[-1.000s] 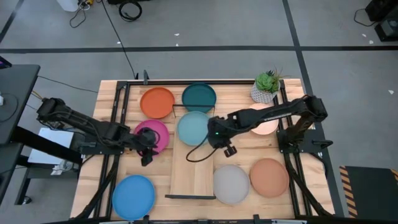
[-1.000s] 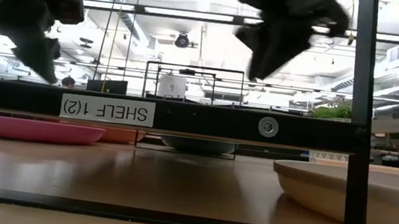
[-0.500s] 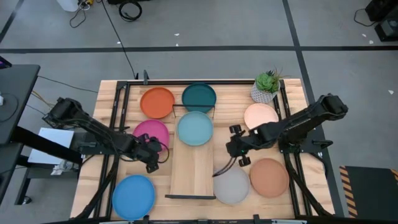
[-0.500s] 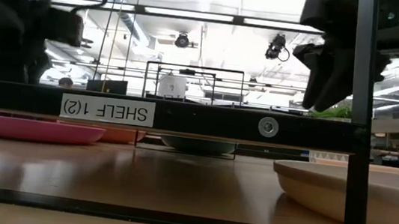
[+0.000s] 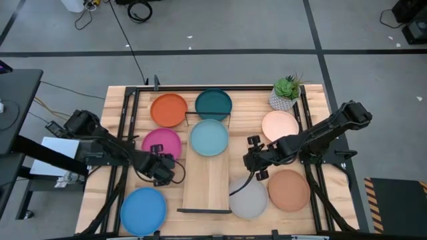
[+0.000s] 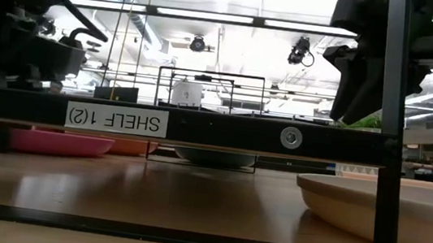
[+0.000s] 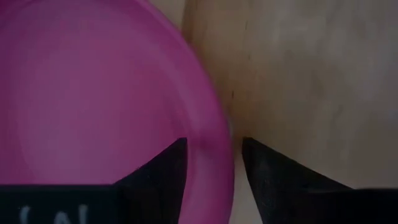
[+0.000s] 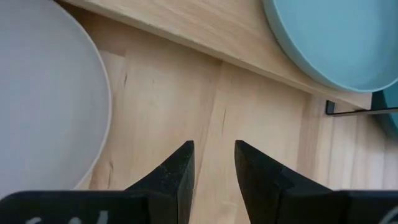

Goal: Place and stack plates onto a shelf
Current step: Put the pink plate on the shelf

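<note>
Left gripper [image 5: 162, 171] sits low at the near edge of the magenta plate [image 5: 162, 142], and its wrist view shows the two fingers [image 7: 163, 169] parted with the plate's rim running between them, one finger over the bowl, the other over bare wood. They are spread, straddling the rim but not yet pinched on it. The right gripper [image 5: 254, 157] hovers over the surface between the shelf [image 5: 207, 187] and the grey plate [image 5: 247, 197], fingers a little apart and holding nothing.

One plate, the pale aqua one [image 5: 208, 137], already lies on the shelf's far half; the orange plate [image 5: 168, 109], dark teal plate [image 5: 213, 103], peach plate [image 5: 279, 125], terracotta plate [image 5: 289, 189] and bright blue plate [image 5: 143, 209] all wait on the surface around it.

For a clean pick, I'd say the left gripper should settle until the rim is well down between the fingers, close squarely, then lift level so the plate does not tip or scrape.

A white label on the shelf's black end bar [image 6: 175, 123] reads "SHELF 1(2)", shown upside down in the low view.
</note>
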